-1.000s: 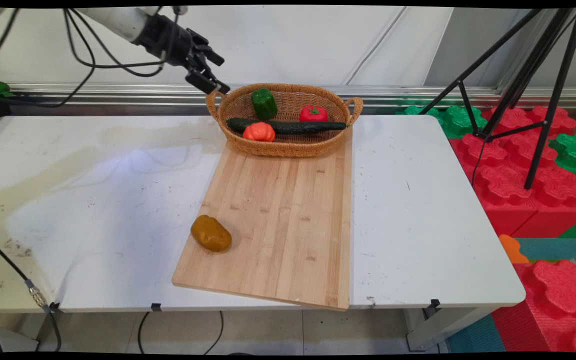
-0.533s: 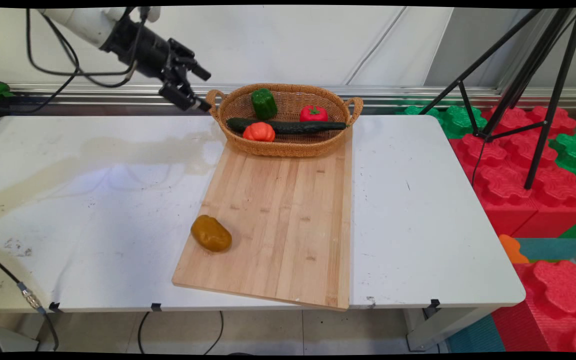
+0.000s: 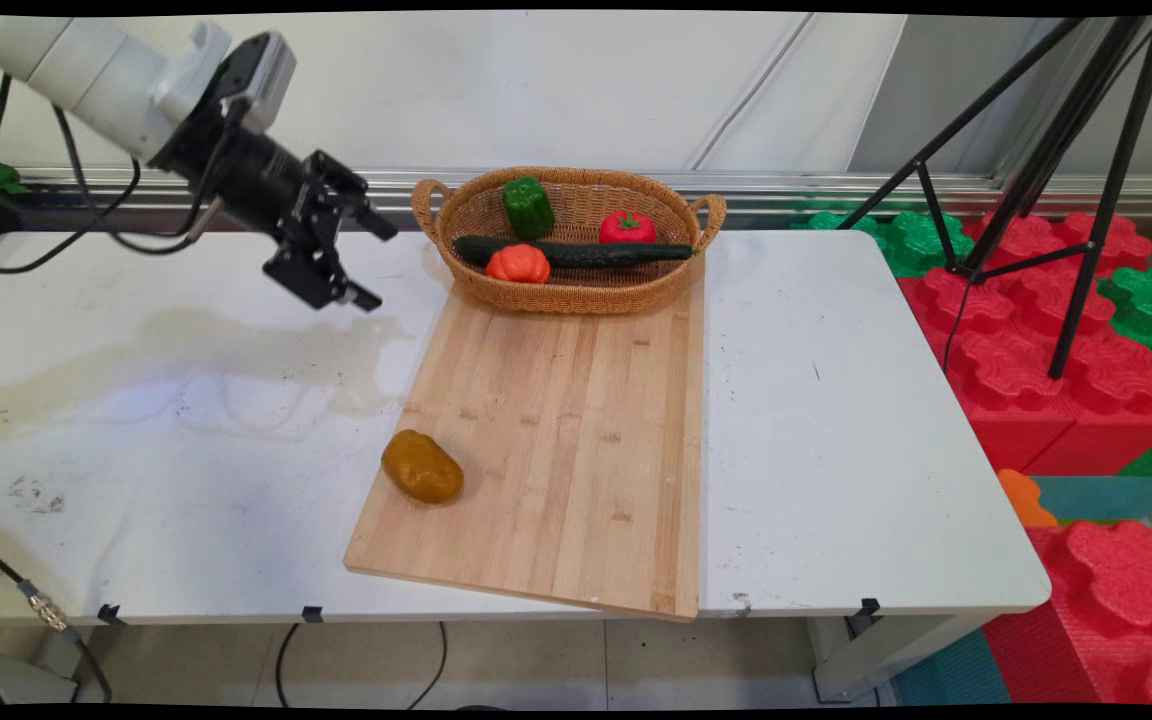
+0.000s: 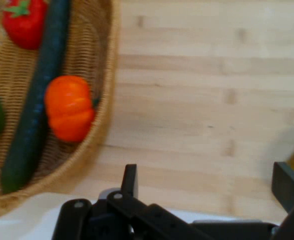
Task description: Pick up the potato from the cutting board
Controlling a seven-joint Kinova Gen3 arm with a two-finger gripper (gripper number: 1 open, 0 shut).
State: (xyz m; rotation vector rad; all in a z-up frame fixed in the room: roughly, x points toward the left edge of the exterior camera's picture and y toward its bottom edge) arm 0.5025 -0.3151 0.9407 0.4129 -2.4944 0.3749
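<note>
black two-finger gripper (image 3: 376, 265) hangs wide open and empty above the white table (image 3: 186, 420), left of the woven wicker basket (image 3: 576, 292). yellow-brown bell pepper (image 3: 422, 466) sits alone on the bamboo cutting board's (image 3: 576, 440) edge, well apart from it.

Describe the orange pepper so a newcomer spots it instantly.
Find the wicker basket at the far end of the wooden board. The orange pepper sits at its near left, against the long cucumber. It is the only orange, ribbed, squat item there; the others are green or red.

claw (image 3: 373, 264) spread wide, empty, above worktop (image 3: 186, 400) left of wicker basket (image 3: 566, 290); yellow pepper (image 3: 422, 467) on board's left edge.
</note>
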